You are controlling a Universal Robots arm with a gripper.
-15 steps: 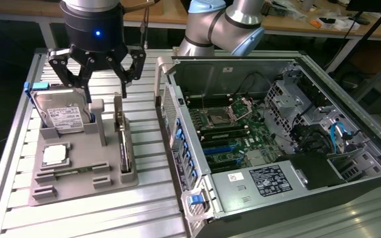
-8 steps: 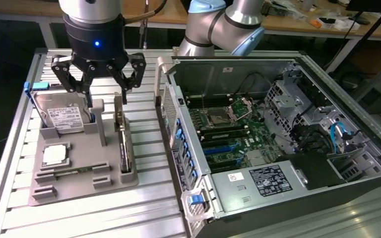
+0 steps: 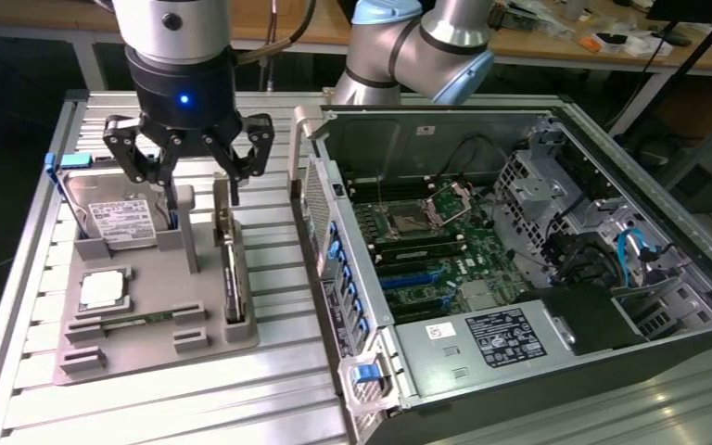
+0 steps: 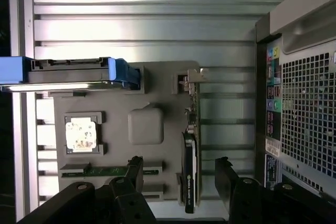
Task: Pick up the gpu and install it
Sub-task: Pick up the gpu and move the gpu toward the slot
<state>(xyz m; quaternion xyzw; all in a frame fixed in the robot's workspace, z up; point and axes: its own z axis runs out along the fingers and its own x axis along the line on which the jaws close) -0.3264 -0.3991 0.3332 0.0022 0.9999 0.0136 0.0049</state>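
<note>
Beside the open case (image 3: 554,260) at the exterior view's right, a grey tray (image 3: 146,343) at centre left holds the gpu (image 3: 233,278) on edge in its slot. The arm's jaws are spread wide and empty above the card, which sits between them in the wrist view. A descent slightly off line could knock the thin card askew or catch a jaw on the tray's post (image 3: 184,232) close by. The ribbed metal worktop (image 3: 146,408) looks hard and slick, and cluttered wooden benches (image 3: 541,42) line the room behind.
</note>
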